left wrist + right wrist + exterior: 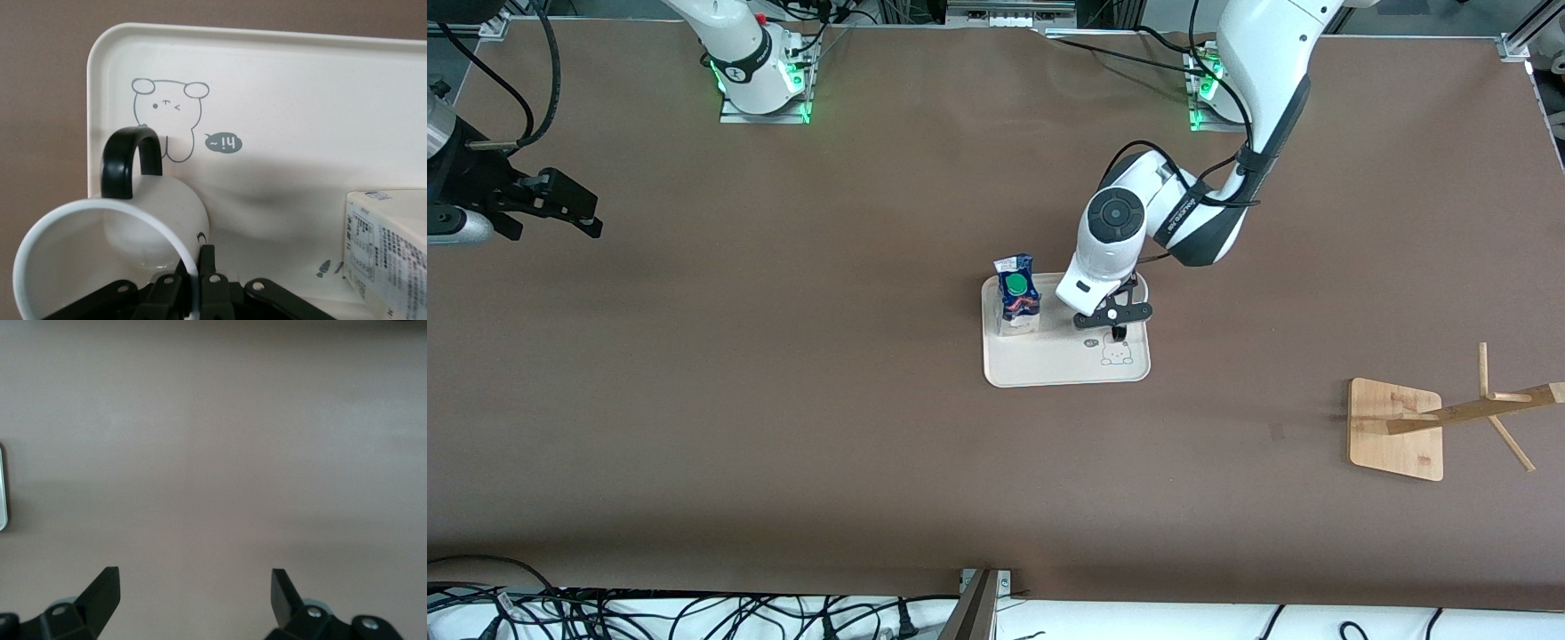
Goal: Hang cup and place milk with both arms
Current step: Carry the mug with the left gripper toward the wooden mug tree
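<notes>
My left gripper (1116, 327) is low over the cream tray (1049, 366) and is shut on the rim of the cup. In the left wrist view the gripper (198, 259) has one finger inside and one outside the white cup (157, 213). The cup's black handle (127, 163) points toward the bear print. In the front view the hand hides the cup. The milk (1018, 293) stands upright on the tray's corner toward the right arm's end, beside the cup, and also shows in the left wrist view (387, 250). My right gripper (587, 218) waits open and empty over bare table (195, 590).
A wooden mug rack (1396, 428) with slanted pegs (1507, 400) stands toward the left arm's end of the table, nearer the front camera than the tray. The tray (300, 87) carries a bear print (167, 113). Brown table surrounds it.
</notes>
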### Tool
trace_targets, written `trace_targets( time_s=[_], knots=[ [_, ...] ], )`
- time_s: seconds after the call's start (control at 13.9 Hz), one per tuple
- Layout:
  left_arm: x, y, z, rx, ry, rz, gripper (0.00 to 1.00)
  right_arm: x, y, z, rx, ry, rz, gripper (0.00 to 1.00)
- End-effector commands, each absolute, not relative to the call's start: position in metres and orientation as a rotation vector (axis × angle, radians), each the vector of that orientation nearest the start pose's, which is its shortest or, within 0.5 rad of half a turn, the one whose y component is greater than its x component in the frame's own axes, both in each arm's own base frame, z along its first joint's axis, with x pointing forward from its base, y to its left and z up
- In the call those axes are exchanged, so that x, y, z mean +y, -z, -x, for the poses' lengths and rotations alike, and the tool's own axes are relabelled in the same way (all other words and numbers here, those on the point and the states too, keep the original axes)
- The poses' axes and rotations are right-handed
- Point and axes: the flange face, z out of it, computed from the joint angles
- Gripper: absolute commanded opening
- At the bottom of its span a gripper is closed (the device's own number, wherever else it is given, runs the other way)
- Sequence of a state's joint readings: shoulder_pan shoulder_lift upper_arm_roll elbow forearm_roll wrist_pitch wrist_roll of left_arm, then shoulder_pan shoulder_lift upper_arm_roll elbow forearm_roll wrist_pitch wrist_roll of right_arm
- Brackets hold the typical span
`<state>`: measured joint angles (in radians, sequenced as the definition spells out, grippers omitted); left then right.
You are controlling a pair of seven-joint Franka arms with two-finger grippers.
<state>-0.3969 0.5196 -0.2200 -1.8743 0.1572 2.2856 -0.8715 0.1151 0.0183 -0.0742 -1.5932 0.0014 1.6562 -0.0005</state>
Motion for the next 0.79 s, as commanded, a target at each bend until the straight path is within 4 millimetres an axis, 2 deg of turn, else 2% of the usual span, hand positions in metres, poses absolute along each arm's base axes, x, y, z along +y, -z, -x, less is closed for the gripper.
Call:
trace_targets(
  time_s=[0.0,0.07,0.14,0.22,0.43,0.72],
  knots=[
    [-0.354,-0.265,-0.524,-0.239,-0.017,3.066,0.00,0.024,-0.616,-0.570,-0.049,0.079,3.124,1.00],
    [-0.347,-0.282,-0.528,-0.242,0.005,3.061,0.00,0.024,-0.616,-0.570,-0.047,0.079,3.124,1.00],
    [-0.338,-0.308,-0.539,-0.260,0.036,3.060,0.00,0.024,-0.616,-0.570,-0.049,0.079,3.124,1.00],
    [-0.321,-0.333,-0.554,-0.277,0.043,3.049,0.00,0.024,-0.616,-0.570,-0.049,0.079,3.124,1.00],
    [-0.252,-0.412,-0.596,-0.209,0.037,3.026,0.00,0.024,-0.616,-0.570,-0.049,0.079,3.124,1.00],
    [-0.164,-0.483,-0.630,-0.096,0.112,3.035,0.00,0.025,-0.617,-0.569,-0.052,0.081,3.125,1.00]
  ],
)
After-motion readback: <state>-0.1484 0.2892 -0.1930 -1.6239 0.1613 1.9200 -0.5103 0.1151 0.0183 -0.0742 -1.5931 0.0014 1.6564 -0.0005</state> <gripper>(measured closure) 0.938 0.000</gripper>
